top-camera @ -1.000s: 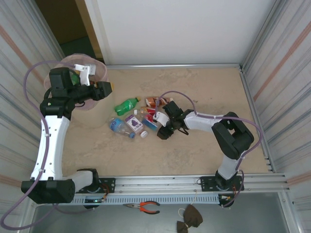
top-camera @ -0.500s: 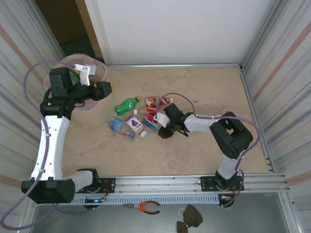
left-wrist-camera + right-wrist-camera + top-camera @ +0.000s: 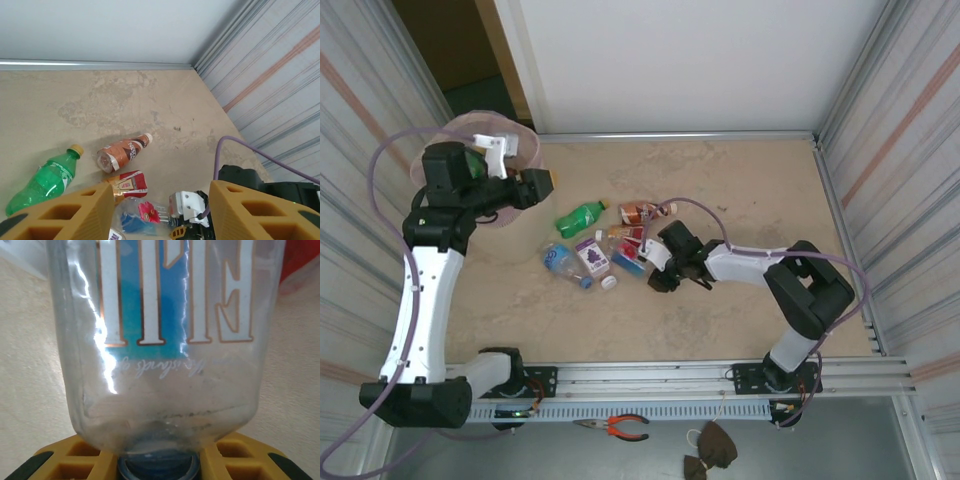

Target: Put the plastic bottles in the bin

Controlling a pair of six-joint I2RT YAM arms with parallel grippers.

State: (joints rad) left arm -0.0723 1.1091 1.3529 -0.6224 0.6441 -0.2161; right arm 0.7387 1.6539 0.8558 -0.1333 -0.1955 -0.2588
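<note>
The right jaws are clamped together on the capped neck of a clear plastic bottle with a blue label [image 3: 165, 340], their yellow fingers [image 3: 65, 460] on either side of the cap. That bottle lies on the beige tabletop [image 3: 740, 190] at the near edge of a loose heap. A crushed red-labelled bottle [image 3: 628, 235], a purple-labelled bottle [image 3: 592, 255] and a loose white cap [image 3: 609, 283] lie just beside it. A brown bottle [image 3: 640, 211] and a green bottle with a yellow cap [image 3: 580, 215] lie farther back.

The right arm [image 3: 790, 290] reaches low over the tabletop, its forearm stretched leftward. The left jaws stand apart with nothing between them, raised beside the pink-lined bin [image 3: 528, 150] at the far left corner.

The left wrist view looks down on the heap past its own fingers [image 3: 60, 210]. The right wrist view shows the label's white letters close up.
</note>
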